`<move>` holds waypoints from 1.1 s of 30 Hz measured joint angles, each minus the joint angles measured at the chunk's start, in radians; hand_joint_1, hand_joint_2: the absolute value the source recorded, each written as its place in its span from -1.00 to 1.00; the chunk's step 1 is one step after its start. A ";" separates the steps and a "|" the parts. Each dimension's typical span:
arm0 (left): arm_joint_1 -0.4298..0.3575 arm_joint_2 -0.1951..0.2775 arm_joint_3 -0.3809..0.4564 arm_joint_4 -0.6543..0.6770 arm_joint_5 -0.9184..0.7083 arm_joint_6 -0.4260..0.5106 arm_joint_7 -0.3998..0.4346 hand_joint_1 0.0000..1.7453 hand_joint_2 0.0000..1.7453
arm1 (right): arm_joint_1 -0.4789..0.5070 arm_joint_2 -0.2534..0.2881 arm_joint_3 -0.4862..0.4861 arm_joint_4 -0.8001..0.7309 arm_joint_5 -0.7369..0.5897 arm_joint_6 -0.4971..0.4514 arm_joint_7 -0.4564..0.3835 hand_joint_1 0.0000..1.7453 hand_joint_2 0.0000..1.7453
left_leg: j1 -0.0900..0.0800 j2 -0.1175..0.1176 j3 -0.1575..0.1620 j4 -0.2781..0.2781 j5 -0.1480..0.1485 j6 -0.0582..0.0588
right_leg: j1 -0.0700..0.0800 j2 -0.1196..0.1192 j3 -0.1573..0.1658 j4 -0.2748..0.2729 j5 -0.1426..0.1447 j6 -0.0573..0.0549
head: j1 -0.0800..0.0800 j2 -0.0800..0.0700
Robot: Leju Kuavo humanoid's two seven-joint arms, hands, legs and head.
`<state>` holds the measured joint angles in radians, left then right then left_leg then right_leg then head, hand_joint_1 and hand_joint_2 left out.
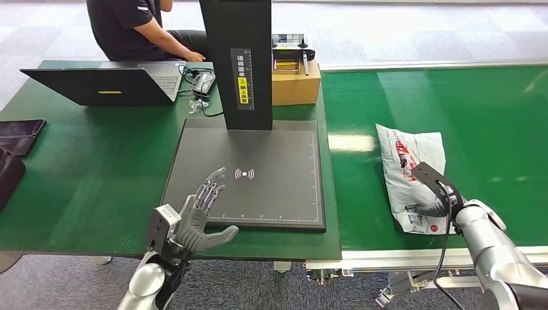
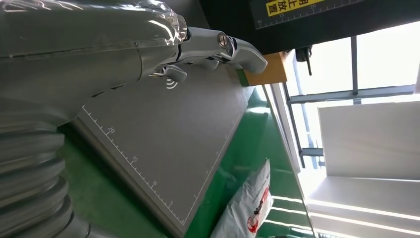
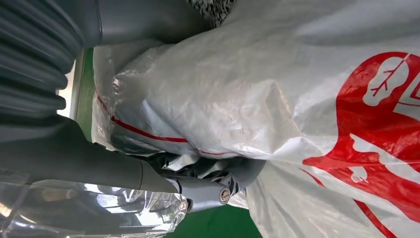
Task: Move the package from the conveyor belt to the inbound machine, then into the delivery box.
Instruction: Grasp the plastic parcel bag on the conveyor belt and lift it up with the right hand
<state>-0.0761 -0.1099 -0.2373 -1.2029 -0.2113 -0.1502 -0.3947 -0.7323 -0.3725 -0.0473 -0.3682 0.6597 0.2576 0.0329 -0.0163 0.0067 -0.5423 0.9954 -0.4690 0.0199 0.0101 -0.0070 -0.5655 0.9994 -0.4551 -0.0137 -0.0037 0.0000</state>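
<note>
Right hand (image 1: 441,205), at the lower right of the head view, is on the near end of the package (image 1: 411,174); in the right wrist view its thumb (image 3: 198,191) presses into crumpled white plastic, while jointed fingers are curled against it, but a full grip cannot be confirmed. Package lies flat on the green conveyor belt (image 1: 491,116), white with red print. Left hand (image 1: 197,219), lower centre-left, holds nothing, fingers spread over the near edge of the inbound machine (image 1: 258,174). Cardboard box (image 1: 296,82), upper centre, carries a device on top; contents cannot be made out. Person (image 1: 129,26) at upper left is cut off.
</note>
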 joint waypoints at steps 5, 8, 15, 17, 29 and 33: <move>0.001 0.002 0.000 -0.001 0.004 -0.002 0.000 -1.00 1.00 | -0.003 0.001 0.009 0.000 -0.027 0.068 -0.046 1.00 1.00 | 0.000 0.001 0.003 0.000 0.000 0.000 | 0.000 0.001 0.002 0.000 0.000 0.000 | 0.000 0.000; 0.002 0.002 -0.001 -0.001 0.007 -0.002 0.000 -1.00 1.00 | -0.003 0.001 0.015 0.000 -0.036 0.088 -0.067 1.00 1.00 | 0.000 0.001 0.004 0.000 0.000 0.000 | 0.000 0.001 0.003 0.000 0.000 0.000 | 0.000 0.000; 0.007 0.003 0.000 -0.003 0.022 -0.012 0.000 -1.00 1.00 | 0.005 0.010 0.016 -0.001 -0.091 0.144 -0.142 1.00 1.00 | 0.001 0.003 0.004 0.000 0.000 0.000 | 0.001 0.003 0.003 0.000 0.000 0.000 | 0.000 0.000; 0.010 0.004 0.000 -0.007 0.023 -0.011 0.000 -1.00 1.00 | 0.006 0.017 0.017 -0.003 -0.095 0.122 -0.148 1.00 1.00 | 0.001 0.003 0.004 0.000 0.000 0.000 | 0.001 0.003 0.003 0.000 0.000 -0.001 | 0.000 0.000; 0.048 0.005 0.000 -0.063 0.032 0.002 0.016 -1.00 1.00 | 0.048 0.071 0.080 -0.098 -0.035 -0.289 -0.142 1.00 1.00 | 0.000 0.003 0.002 0.000 0.001 0.001 | 0.000 0.003 0.001 0.000 0.002 0.001 | 0.000 0.000; 0.054 0.005 0.001 -0.072 0.032 0.008 0.017 -1.00 1.00 | 0.067 0.078 0.100 -0.160 -0.006 -0.414 -0.158 1.00 1.00 | 0.000 0.002 0.000 0.000 0.001 0.001 | 0.000 0.002 -0.001 0.000 0.002 0.001 | 0.000 0.000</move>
<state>-0.0222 -0.1045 -0.2360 -1.2751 -0.1789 -0.1422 -0.3780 -0.6657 -0.2944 0.0525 -0.5279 0.6540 -0.1565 -0.1252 -0.0163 0.0089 -0.5426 0.9953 -0.4676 0.0206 0.0098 -0.0051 -0.5663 0.9994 -0.4527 -0.0129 -0.0038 0.0000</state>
